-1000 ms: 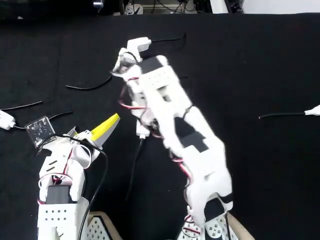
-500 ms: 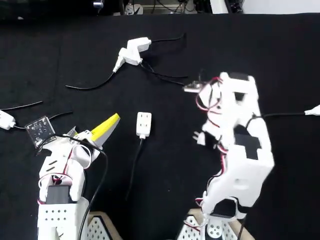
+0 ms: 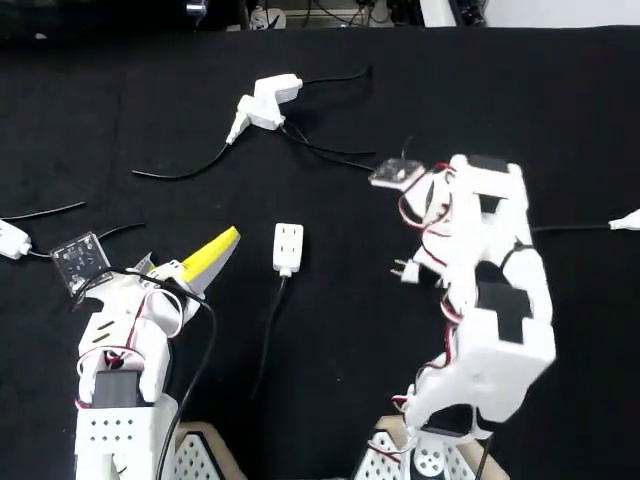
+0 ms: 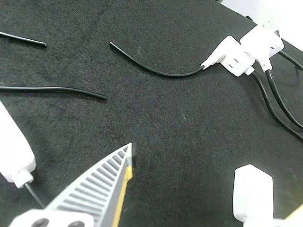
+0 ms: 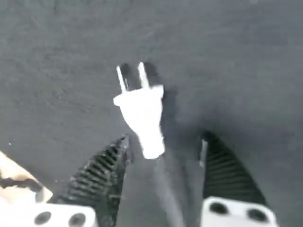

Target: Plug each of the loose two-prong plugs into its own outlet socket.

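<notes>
A white two-prong plug [image 3: 404, 270] lies on the black mat beside the right arm. In the right wrist view this plug [image 5: 140, 109] sits between the fingers of my right gripper [image 5: 163, 156], prongs pointing away. The jaws stand open, and the plug's tail is close to one finger. A white outlet socket [image 3: 287, 247] lies mid-table with its cable trailing toward the front. My left gripper [image 3: 212, 254], with its yellow finger, is open and holds nothing, just left of that socket [image 4: 253, 191]. At the far middle, a white plug and socket [image 3: 265, 100] lie joined together.
Another white outlet socket lies at the left edge and a plug at the right edge, each on a black cable. Loose black cable ends [image 3: 180, 175] curl across the far mat. A small clear square [image 3: 80, 255] rides on the left arm.
The right arm swung from the mid-table socket to the right, ending over the loose plug. The left arm stayed still.
</notes>
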You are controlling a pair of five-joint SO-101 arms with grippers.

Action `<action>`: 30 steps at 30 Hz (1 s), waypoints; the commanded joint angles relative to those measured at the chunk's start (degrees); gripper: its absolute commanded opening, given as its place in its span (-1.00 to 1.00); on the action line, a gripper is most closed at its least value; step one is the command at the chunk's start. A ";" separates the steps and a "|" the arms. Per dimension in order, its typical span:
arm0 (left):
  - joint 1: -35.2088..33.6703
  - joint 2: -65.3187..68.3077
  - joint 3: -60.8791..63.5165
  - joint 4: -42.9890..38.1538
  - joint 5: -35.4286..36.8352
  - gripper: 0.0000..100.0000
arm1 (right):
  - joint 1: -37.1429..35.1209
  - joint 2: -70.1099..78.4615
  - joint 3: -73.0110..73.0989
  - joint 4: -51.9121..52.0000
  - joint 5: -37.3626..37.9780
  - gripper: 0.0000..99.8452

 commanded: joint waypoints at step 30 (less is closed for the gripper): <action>0.31 -0.62 0.84 0.18 -0.18 0.09 | -2.73 -11.12 15.16 -22.59 3.78 -0.54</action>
